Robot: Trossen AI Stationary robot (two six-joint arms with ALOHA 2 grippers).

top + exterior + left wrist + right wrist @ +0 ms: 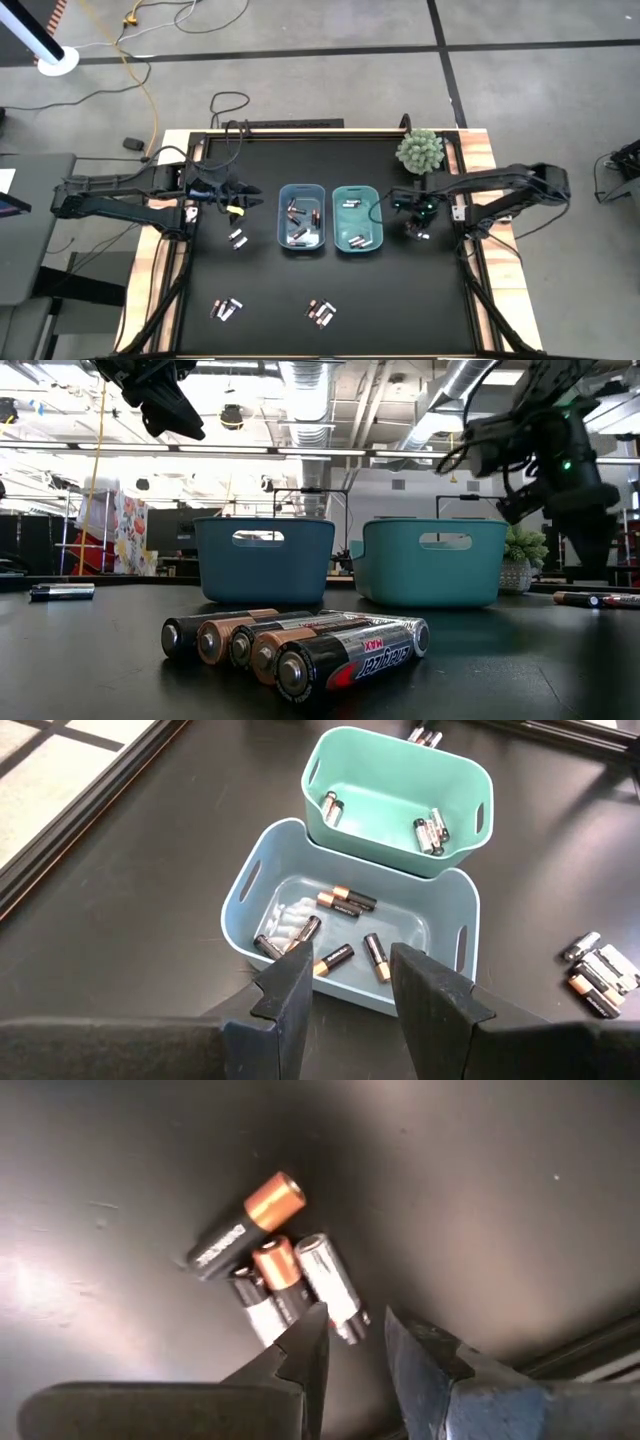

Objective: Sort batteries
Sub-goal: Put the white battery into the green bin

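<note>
**Black tabletop, two bins, both grippers empty-handed**

From above, the blue plastic bin (301, 231) and the teal plastic bin (357, 231) sit side by side mid-table, each already holding small cylindrical batteries (298, 236). Loose cells lie near the front edge (322, 313), with open table around them. The left gripper (243, 200) hovers left of the blue bin; the right gripper (416, 215) hangs just right of the teal bin, near a green potted plant (420, 150).

At table height, a row of mixed copper-ended and black-and-silver cells (300, 645) lies in the foreground, well apart from both bins.

Past the left wrist, the fingers (290, 1000) stand parted, nothing between them, aimed at the blue bin.

Past the right wrist, the jaws are slightly apart and empty above a small cluster of cells (275, 1270), probably lining up a pick; the table's raised edge is close.
</note>
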